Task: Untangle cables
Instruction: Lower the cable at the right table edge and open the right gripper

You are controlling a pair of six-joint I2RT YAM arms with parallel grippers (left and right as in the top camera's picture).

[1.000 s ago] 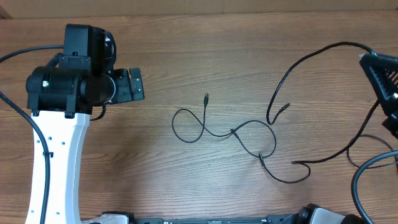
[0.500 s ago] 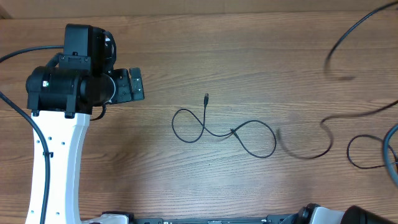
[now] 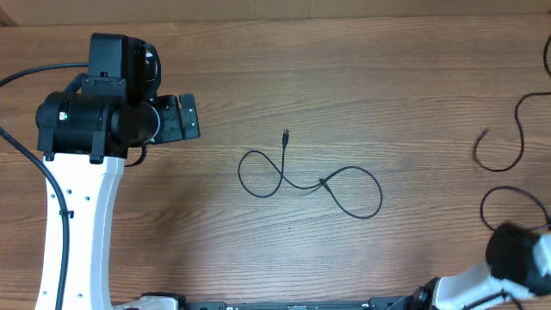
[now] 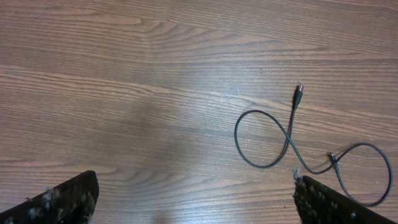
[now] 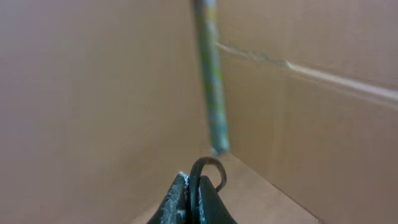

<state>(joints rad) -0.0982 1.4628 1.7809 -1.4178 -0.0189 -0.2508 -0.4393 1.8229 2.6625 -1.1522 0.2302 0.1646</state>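
One thin black cable (image 3: 310,178) lies in a flat figure-eight at the table's middle, its plug end (image 3: 286,135) pointing away. It also shows in the left wrist view (image 4: 289,134). My left gripper (image 4: 193,208) is open and empty, hovering left of this cable; from overhead it sits at the left (image 3: 188,118). My right gripper (image 5: 194,182) is shut on a second black cable (image 5: 211,165), which curls up from between the fingers. That cable hangs blurred at the far right edge (image 3: 508,142), apart from the first.
The right arm (image 3: 521,258) is a blur at the bottom right corner. A thin dark loop (image 3: 495,211) lies beside it. A cardboard wall (image 5: 323,124) fills the right wrist view, with a blurred greenish strand (image 5: 211,81) in front of it.
The right gripper pulled the second cable off the figure-eight cable and carried it to the far right. The right arm swung from top right to bottom right. The left arm has not moved.
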